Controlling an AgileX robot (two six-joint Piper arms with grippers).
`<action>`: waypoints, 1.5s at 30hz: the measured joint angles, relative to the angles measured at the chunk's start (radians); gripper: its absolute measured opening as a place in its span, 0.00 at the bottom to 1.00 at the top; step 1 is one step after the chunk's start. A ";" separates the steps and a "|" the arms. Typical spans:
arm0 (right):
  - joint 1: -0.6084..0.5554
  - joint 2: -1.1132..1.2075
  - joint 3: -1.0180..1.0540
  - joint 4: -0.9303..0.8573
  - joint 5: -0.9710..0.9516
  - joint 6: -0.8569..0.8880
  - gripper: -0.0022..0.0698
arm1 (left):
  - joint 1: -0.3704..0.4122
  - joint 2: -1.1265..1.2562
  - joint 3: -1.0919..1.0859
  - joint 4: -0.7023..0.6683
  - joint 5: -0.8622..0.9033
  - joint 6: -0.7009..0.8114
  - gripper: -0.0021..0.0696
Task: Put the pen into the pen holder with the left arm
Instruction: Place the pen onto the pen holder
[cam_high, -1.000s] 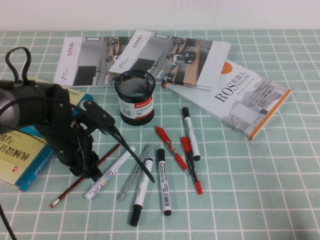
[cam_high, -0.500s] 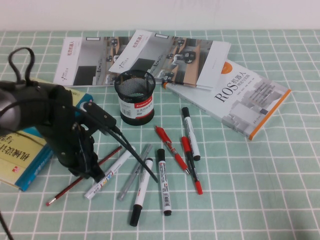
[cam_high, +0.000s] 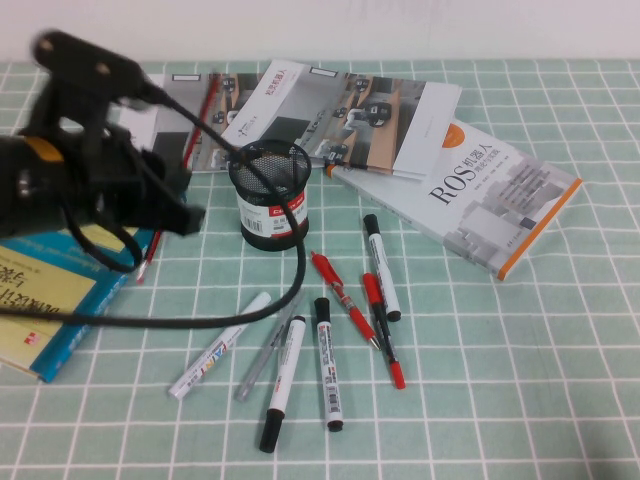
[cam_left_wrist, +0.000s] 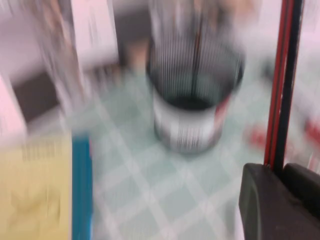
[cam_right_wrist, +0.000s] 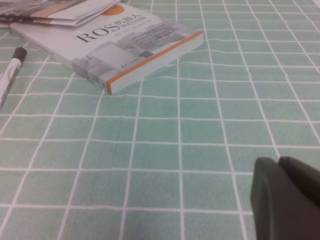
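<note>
My left gripper (cam_high: 178, 208) is raised left of the pen holder (cam_high: 270, 200), a black mesh cup with a white and red label. It is shut on the pen (cam_high: 200, 115), a thin dark red stick that runs slanted from above the magazines down to the yellow book's edge. In the left wrist view the pen (cam_left_wrist: 280, 85) rises from between the closed fingers of the left gripper (cam_left_wrist: 279, 172), and the pen holder (cam_left_wrist: 192, 115) stands ahead of it, blurred. My right gripper (cam_right_wrist: 281, 172) is shut and empty above bare tablecloth; it is outside the high view.
Several markers and pens lie in front of the holder, among them a white marker (cam_high: 218, 345), a grey pen (cam_high: 268, 345) and red pens (cam_high: 345, 298). Magazines (cam_high: 340, 110) lie behind it, a ROS book (cam_high: 480, 195) at right, a yellow-and-blue book (cam_high: 50, 300) at left.
My left arm has lifted up and back from the table with the pen in its gripper. The pen has left the tablecloth and now hangs slanted beside the holder.
</note>
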 joint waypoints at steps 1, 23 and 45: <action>0.000 0.000 0.000 0.000 0.000 0.000 0.00 | 0.000 -0.022 0.019 -0.061 -0.055 0.037 0.06; 0.000 0.000 0.000 0.000 0.000 0.000 0.00 | -0.020 -0.043 0.156 -0.275 -0.422 0.222 0.06; 0.000 0.000 0.000 0.000 0.000 0.000 0.00 | -0.044 0.380 0.157 0.486 -1.298 -0.645 0.06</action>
